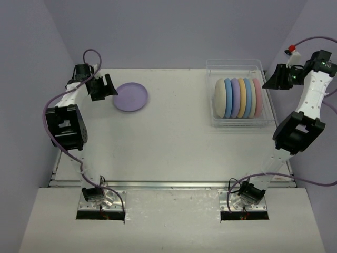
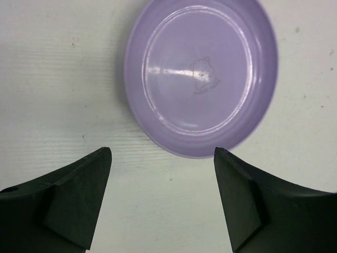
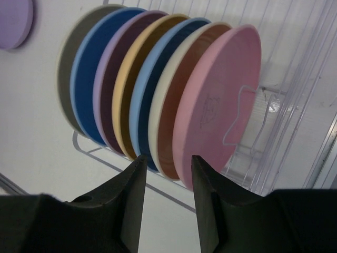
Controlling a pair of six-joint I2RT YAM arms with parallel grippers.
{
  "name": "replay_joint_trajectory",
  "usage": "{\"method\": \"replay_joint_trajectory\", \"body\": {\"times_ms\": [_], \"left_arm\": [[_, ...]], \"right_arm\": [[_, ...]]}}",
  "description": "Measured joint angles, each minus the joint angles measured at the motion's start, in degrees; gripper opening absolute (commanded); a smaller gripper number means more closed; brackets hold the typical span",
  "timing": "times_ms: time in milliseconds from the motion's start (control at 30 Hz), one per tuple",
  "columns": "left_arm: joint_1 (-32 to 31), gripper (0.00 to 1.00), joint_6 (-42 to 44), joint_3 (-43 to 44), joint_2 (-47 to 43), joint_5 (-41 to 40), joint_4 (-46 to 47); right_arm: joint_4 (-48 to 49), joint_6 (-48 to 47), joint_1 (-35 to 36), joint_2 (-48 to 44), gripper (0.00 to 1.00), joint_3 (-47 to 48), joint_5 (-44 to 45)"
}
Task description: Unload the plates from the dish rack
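– At the far left corner of the counter, seen from above, one lavender plate lies flat with the left gripper just beside it. Is it holding the plate?
– No. The left wrist view shows that gripper's fingers spread wide with only bare counter between them. The lavender plate sits just beyond the tips, touching neither.
– And the rest?
– From above, seven plates stand on edge in the dish rack at the far right corner. The right gripper hangs just outside the rack's right wall.
– What does its wrist view show?
– The jaws are parted only narrowly, with nothing between them, and they point at the pink plate, rightmost in the row.
– So the step in hand is fetching the next plate?
– I'd judge so. The next move calls for coming down over the pink plate's rim, pinching it, then lifting it straight up out of the rack
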Motion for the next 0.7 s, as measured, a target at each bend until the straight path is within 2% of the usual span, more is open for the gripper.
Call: {"method": "replay_joint_trajectory", "body": {"times_ms": [267,600,700], "left_arm": [[-0.48,0.78,2.03,-4.18,-8.69,1.07,1.69],[-0.95,0.79,2.92,-5.26,-10.29,1.07,1.71],[-1.04,0.8,3.09,-5.26,-10.44,1.07,1.69]], "right_arm": [[-0.96,-2.86,0.06,3.04,0.39,-1.73,0.66],[-0.88,-3.84,0.44,6.26,0.37,-1.86,0.02],[-0.9,-3.75,0.83,7.4,0.33,-2.62,-0.55]]}}
